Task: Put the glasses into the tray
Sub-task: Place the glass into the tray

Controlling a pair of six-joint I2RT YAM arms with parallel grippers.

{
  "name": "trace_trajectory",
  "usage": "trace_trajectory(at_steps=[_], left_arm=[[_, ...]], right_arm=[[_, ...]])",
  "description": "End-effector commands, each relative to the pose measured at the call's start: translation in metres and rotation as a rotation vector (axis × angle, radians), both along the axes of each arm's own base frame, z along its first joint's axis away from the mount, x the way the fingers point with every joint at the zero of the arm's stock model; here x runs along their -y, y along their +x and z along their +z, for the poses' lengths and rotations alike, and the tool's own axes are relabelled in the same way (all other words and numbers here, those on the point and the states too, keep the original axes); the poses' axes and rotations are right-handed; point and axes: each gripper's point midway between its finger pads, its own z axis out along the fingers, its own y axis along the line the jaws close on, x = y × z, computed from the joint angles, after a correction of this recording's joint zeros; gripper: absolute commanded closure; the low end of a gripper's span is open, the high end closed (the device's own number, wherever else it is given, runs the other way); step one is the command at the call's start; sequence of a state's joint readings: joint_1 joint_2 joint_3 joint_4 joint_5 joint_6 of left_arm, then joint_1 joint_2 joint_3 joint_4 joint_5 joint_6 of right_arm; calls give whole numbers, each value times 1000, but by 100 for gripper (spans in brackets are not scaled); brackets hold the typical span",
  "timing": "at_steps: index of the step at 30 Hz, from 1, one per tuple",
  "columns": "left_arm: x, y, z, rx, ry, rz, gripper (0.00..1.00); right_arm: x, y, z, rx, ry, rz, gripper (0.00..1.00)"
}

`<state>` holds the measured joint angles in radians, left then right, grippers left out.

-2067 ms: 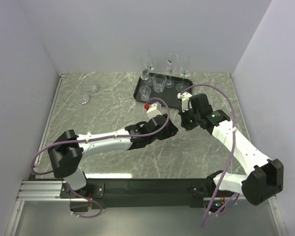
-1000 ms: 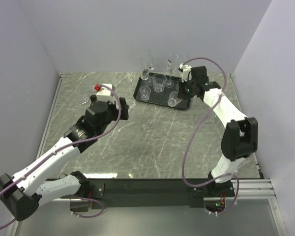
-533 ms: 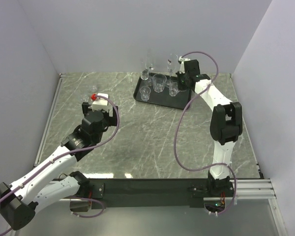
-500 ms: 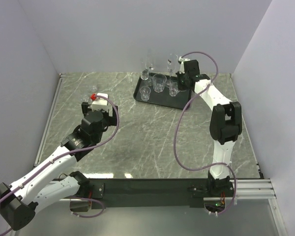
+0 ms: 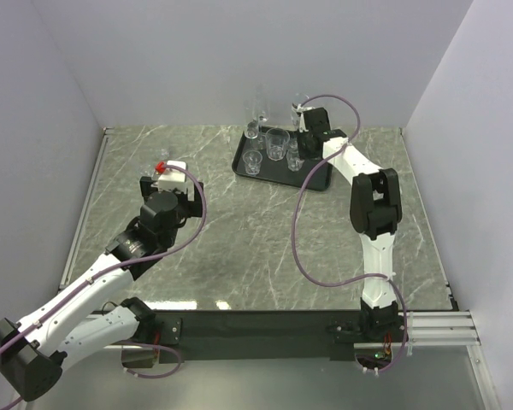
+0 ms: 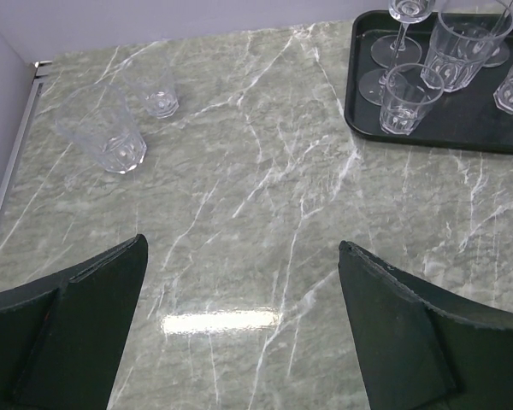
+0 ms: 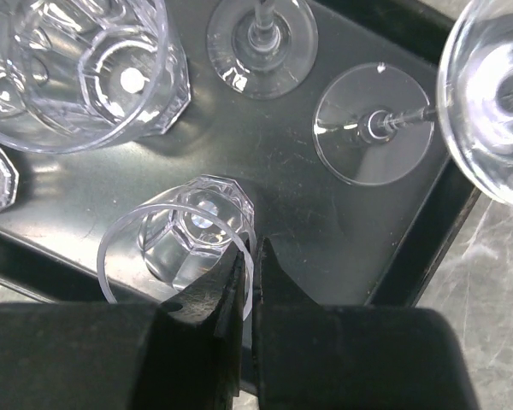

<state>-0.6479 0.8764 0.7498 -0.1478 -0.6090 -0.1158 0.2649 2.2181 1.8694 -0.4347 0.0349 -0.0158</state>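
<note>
- We are counting most of the glasses as already standing in the tray [image 6: 462,128]: stemmed ones at the back, a large tumbler [image 7: 111,68] and small tumblers in front
- We are holding one more, a small tumbler [image 7: 188,239], over the tray floor near the front rim, just beside the large tumbler; we cannot tell whether its base is touching down yet
- The right gripper [image 7: 250,256] is pinching that small tumbler by the rim, one finger inside and one outside, with the jaws nearly together
- We are judging this step nearly finished, with only the release left
- Two glasses are still waiting on the bench [image 6: 265,171], well apart from the tray: a faceted tumbler [image 6: 111,141] and a smaller glass [image 6: 160,92] just behind it
- The left gripper [image 6: 241,248] is hanging above the bench short of those two, spread as wide as it goes and holding nothing
- Against two seconds ago, the left arm is no longer reaching toward the tray's near edge; it is now over on the left side, facing the two leftover glasses
- The right arm is stretching much farther over the tray than it was then, and the small tumbler is sitting deeper in than a second ago
</note>
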Motion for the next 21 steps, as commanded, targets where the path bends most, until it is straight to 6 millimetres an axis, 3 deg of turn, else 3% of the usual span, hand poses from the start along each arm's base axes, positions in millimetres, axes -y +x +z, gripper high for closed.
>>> trace_trajectory(at_steps=[1,21], left_arm=[[0,3,12,40,-18,-2,1],[1,3,13,41,-28,-11,1]], right_arm=[[-2,17,28,83,9,-17,99],[-9,17,16,62,-16,-6,77]])
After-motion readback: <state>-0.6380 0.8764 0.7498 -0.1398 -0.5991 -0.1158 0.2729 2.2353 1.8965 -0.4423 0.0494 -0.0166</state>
